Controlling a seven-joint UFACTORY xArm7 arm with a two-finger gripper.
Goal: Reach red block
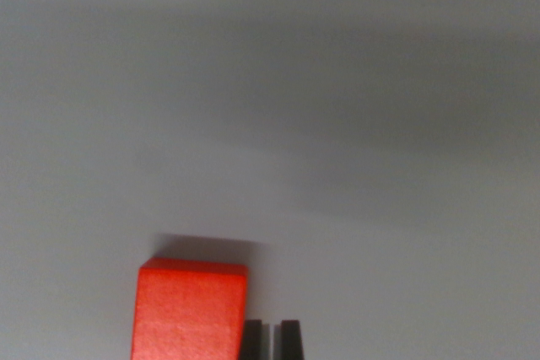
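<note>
- The block sits at the bottom of the frame, left of centre, on a grey surface.
- The gripper is narrow, holding nothing, just right of the block.
- Shift towards the frame's left to centre over it.

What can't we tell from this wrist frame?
- Red block: the bottom edge of the wrist view cuts off its lower part, so its full length is unknown.
- Tool: only two dark fingertips show at the bottom edge, with a narrow gap between them; the rest is out of frame.
- Contact: the left fingertip sits right beside the block; touching or not is unclear.
- Grey surface: blurred and featureless, edges unseen.
</note>
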